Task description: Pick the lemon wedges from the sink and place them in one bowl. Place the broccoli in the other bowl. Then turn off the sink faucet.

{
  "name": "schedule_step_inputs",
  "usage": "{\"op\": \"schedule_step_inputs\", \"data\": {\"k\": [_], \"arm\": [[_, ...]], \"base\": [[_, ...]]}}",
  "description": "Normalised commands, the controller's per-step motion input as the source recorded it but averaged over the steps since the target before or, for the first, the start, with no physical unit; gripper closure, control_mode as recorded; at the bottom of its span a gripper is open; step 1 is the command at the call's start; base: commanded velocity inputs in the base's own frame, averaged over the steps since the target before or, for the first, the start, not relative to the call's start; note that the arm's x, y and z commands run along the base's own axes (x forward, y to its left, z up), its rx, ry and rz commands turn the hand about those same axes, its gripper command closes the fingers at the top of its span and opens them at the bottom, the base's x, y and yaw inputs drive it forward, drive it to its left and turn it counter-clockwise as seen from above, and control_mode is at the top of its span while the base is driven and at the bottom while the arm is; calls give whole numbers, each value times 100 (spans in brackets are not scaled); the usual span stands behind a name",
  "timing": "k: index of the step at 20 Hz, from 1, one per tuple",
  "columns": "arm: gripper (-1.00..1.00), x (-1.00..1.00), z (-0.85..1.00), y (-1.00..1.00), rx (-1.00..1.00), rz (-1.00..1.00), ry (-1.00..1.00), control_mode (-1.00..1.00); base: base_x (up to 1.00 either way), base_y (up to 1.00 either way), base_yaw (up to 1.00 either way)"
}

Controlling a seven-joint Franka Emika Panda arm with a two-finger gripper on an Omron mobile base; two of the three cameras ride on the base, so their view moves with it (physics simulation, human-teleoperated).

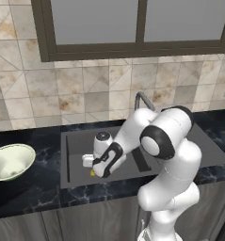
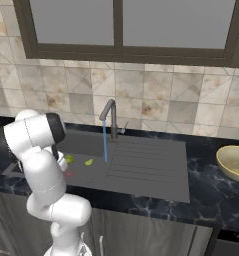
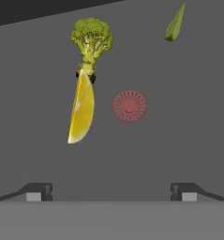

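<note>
The gripper (image 3: 111, 192) hangs low inside the sink (image 1: 76, 141), its 2 fingertips (image 3: 38, 191) spread wide with nothing between them, pointed down at the dark grey basin floor. In the hand view, a yellow lemon wedge (image 3: 81, 108) lies on that floor ahead of the left fingertip, and the broccoli (image 3: 91, 40) sits right at the wedge's far tip, its stem touching or nearly touching it. The red drain spot (image 3: 129, 106) is just beside the wedge on its right, apart from it. A 2nd, greener lemon wedge (image 3: 175, 22) lies farther off toward the upper right of that view, well apart from the other pieces. From the right base view, 2 small yellow-green pieces show on the sink floor near the arm, left of the thin blue stream of water (image 2: 105, 142) falling from the sink faucet (image 2: 110, 116); the ribbed drainboard (image 2: 146, 165) stretches to the right. The wide cream-white bowl (image 1: 10, 161) stands on the dark marbled counter (image 1: 34, 193) left of the sink, and the other bowl (image 2: 233, 162) rests on the counter far to the right.
</note>
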Motion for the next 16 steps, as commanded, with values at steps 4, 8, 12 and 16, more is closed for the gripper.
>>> {"op": "schedule_step_inputs", "data": {"k": [4,8,12,16], "arm": [[-100,23,-12,7,0,-6,0,-100],[-100,28,-11,12,0,-7,0,-100],[-100,26,-13,14,0,-7,0,-100],[-100,21,-19,13,0,-6,0,-100]], "base": [[0,0,0],[0,0,0],[0,0,0],[0,0,0]]}}
